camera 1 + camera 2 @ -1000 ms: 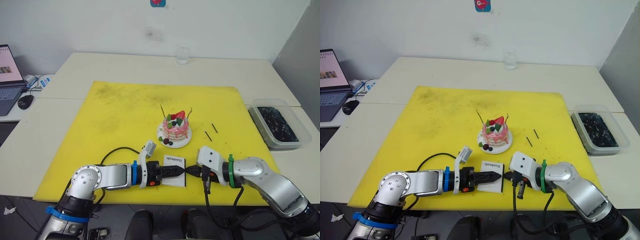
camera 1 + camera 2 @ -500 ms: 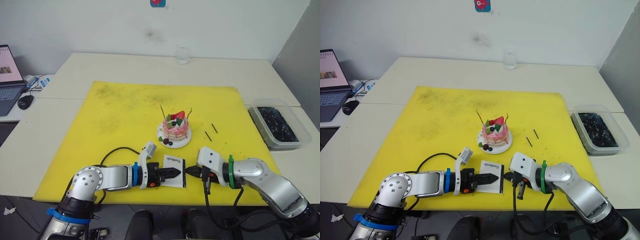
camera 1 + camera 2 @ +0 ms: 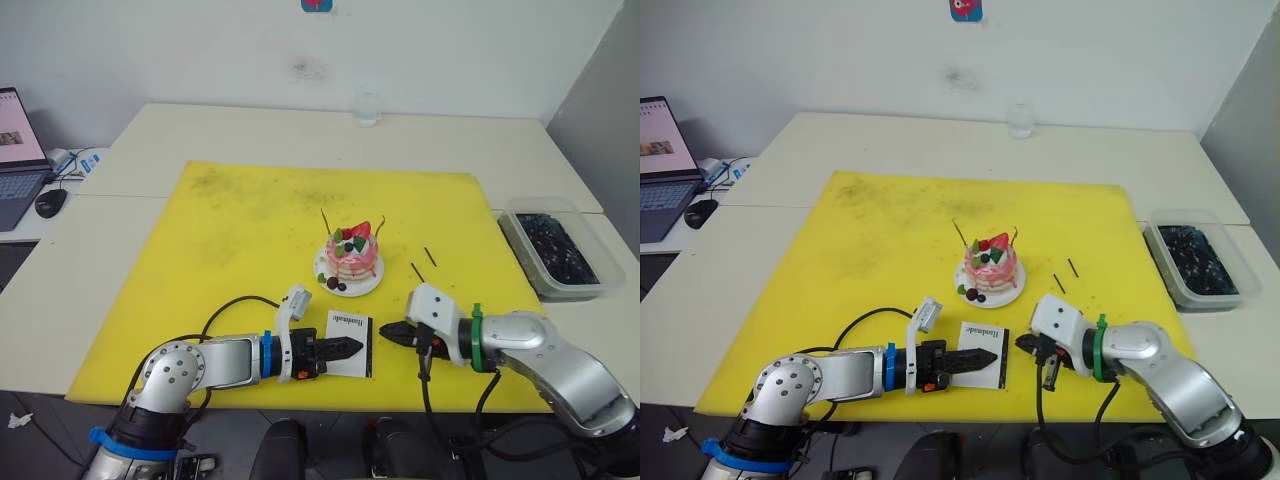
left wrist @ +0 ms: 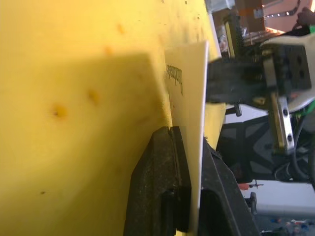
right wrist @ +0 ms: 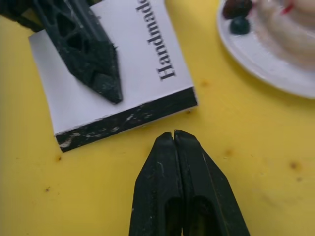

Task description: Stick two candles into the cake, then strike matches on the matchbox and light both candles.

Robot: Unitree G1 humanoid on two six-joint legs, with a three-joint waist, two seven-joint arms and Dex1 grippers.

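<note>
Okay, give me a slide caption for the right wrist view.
Right gripper shut beside the matchbox, which the left gripper grips, on the yellow mat.

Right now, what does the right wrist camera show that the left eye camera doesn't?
Right wrist view: readable "Handmade" lettering on the flat white matchbox, pale scuffs along its dark strip, and the right gripper shut on nothing. Left eye view: two thin golden candles standing in the pink cake, and two short black matches lying beside it on the yellow mat. Both: the matchbox, the left gripper clamped on it, and the cake's white plate.
</note>
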